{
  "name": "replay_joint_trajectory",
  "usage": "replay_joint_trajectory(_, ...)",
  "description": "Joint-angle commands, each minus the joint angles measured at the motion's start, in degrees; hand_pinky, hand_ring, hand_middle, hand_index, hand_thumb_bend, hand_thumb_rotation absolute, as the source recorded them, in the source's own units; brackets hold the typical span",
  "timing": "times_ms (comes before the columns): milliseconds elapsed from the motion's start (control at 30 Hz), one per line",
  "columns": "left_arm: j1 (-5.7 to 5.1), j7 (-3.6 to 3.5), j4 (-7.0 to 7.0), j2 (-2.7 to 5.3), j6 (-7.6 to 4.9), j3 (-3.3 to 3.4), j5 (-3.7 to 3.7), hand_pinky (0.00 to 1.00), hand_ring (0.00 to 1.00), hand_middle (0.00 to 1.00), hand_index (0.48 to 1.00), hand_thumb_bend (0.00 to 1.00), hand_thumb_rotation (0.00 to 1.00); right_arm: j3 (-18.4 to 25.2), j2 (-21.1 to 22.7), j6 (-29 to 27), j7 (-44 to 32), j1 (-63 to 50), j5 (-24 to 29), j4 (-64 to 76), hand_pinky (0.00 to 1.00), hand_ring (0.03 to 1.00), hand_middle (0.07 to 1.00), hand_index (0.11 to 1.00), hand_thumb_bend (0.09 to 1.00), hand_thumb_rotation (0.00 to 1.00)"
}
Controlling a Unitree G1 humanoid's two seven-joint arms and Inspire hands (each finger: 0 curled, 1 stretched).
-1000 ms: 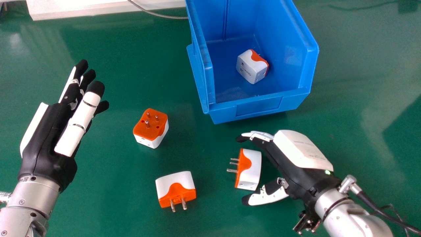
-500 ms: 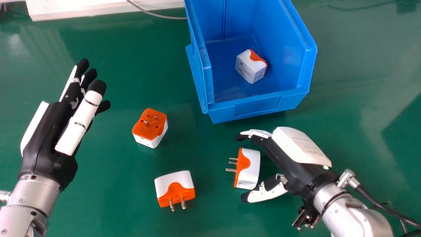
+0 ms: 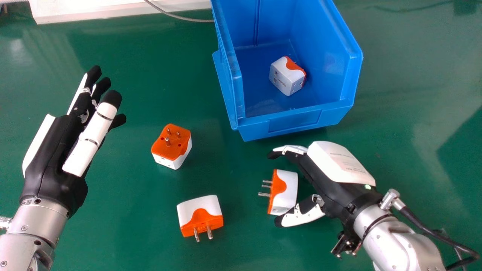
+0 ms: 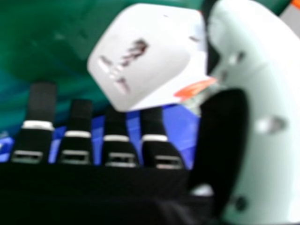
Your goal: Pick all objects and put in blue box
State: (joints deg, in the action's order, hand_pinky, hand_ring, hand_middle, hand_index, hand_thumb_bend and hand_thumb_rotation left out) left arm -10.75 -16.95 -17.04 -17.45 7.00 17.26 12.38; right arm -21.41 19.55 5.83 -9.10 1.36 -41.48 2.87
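Observation:
In the head view my right hand (image 3: 331,184) is open around a white and orange adapter (image 3: 287,192), fingers beyond it and thumb at its near side. In the right hand view the white adapter (image 4: 145,56) lies between the fingers and the thumb of my right hand (image 4: 211,150). A second adapter (image 3: 199,216) stands to the left, and a third (image 3: 171,145) farther back has its pins up. One more adapter (image 3: 288,75) lies inside the blue box (image 3: 297,122). My left hand (image 3: 56,158) is open at the left, over the table.
The green table (image 3: 131,233) carries everything. A grey cable (image 3: 180,17) runs behind, by a white panel (image 3: 113,9) at the back left. Another cable (image 3: 425,229) trails from the right wrist. The blue box's walls rise beyond the right hand.
My right hand has shifted slightly leftward and away from the near edge, bringing its thumb closer to the adapter's near side. The adapters and box keep their places on the table.

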Motion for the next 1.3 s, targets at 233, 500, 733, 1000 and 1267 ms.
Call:
replay_joint_trajectory(233,0.58,0.24,-1.93,-0.73,-0.14,0.52,0.36,0.88,0.96,0.99,0.996,0.49,0.76,-1.8,-0.5,0.9,-0.6,1.0,-1.2,-0.4,0.69,0.834,0.857,0.788,0.519,0.03)
replay_joint_trajectory(500,0.75,0.65,-2.75,-0.65,0.6,0.26,0.35,0.89,0.96,0.99,0.997,0.48,0.76,-3.1,-0.2,1.9,-1.5,1.5,-3.1,0.0,0.69,0.833,0.856,0.782,0.52,0.05)
replay_joint_trajectory(733,1.08,0.89,-3.23,-0.62,1.42,0.05,0.29,0.89,0.96,0.99,0.997,0.48,0.76,-3.8,-0.5,2.2,-2.7,1.1,-3.0,0.9,0.69,0.833,0.855,0.783,0.513,0.03)
replay_joint_trajectory(1000,1.83,1.13,-3.11,-0.82,2.39,0.14,0.07,0.89,0.96,0.99,0.998,0.48,0.76,-4.8,-0.7,3.3,-4.3,0.4,-3.5,2.0,0.68,0.833,0.855,0.792,0.509,0.01)
replay_joint_trajectory(1267,2.24,1.26,-3.16,-0.86,3.05,0.17,0.0,0.88,0.96,0.99,0.998,0.47,0.76,-5.6,-0.9,3.3,-4.0,0.5,-3.6,0.7,0.68,0.829,0.853,0.795,0.509,0.02)
